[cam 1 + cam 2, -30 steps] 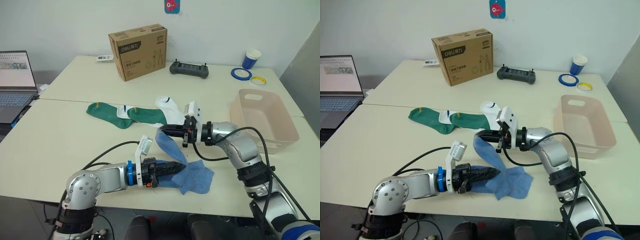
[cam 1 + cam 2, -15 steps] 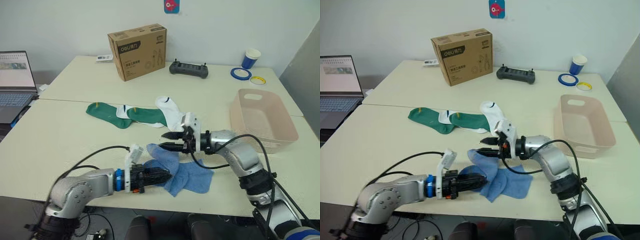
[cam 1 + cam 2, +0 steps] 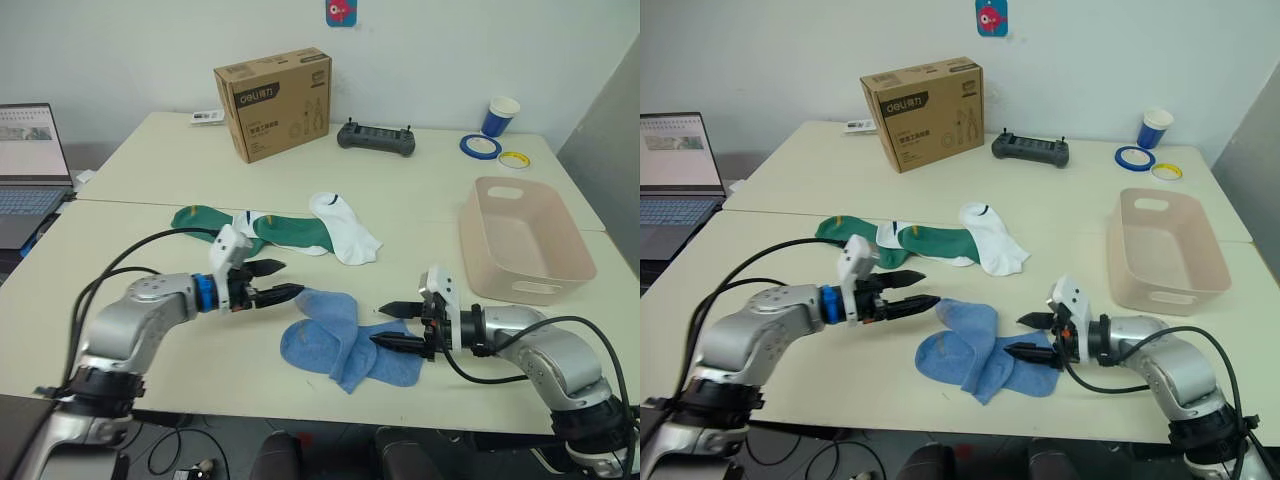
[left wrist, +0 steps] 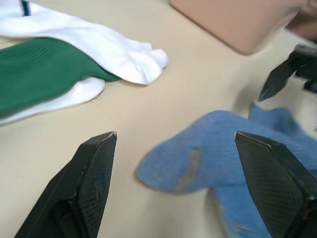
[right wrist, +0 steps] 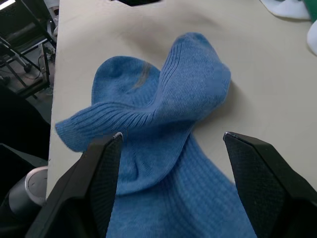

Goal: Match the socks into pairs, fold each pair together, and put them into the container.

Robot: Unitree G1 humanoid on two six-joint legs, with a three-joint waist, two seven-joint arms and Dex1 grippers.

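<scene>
Having let go and drawn apart since a second ago, the left hand (image 3: 285, 292) and right hand (image 3: 388, 326) hover released beside the blue socks (image 3: 345, 339) lying crumpled on the worktop (image 3: 120, 290).

Two light blue ankle socks (image 3: 345, 338) lie overlapped near the cream bench's (image 3: 130, 300) front edge. The left gripper (image 3: 272, 281), jaws spread, sits at their 10 o'clock; the right gripper (image 3: 392, 326), also spread, hovers above their 3 o'clock edge. A pinkish-beige plastic tub (image 3: 525, 240) rests at 2 o'clock.
</scene>
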